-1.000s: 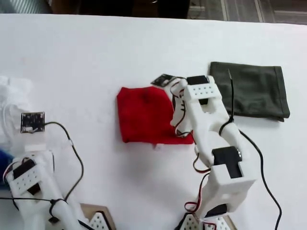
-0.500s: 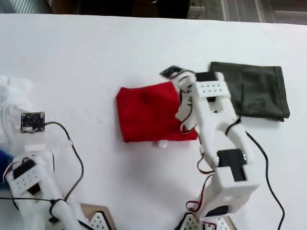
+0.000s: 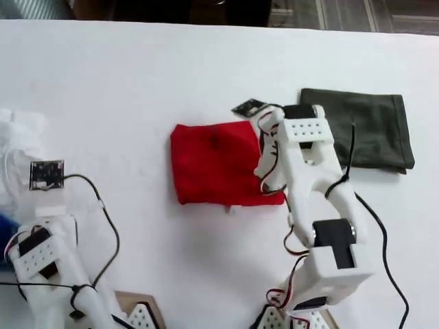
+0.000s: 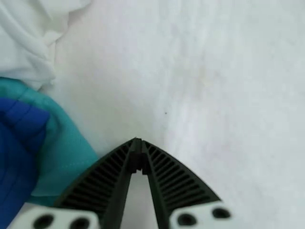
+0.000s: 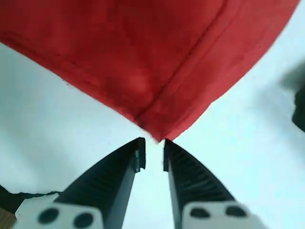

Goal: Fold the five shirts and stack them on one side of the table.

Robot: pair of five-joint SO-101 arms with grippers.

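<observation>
Right arm (image 3: 312,171) partly hides the red shirt (image 3: 212,164).

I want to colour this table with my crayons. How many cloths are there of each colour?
Red shirt: 1
Dark green shirt: 1
White shirt: 1
Teal cloth: 1
Blue cloth: 1
Total: 5, if the teal and blue are separate pieces, which I cannot tell.

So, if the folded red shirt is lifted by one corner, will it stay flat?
Probably not: the red shirt is thin folded cloth, so it would likely droop and unfold. It looks light and may slide on the smooth white table when pushed.
</observation>
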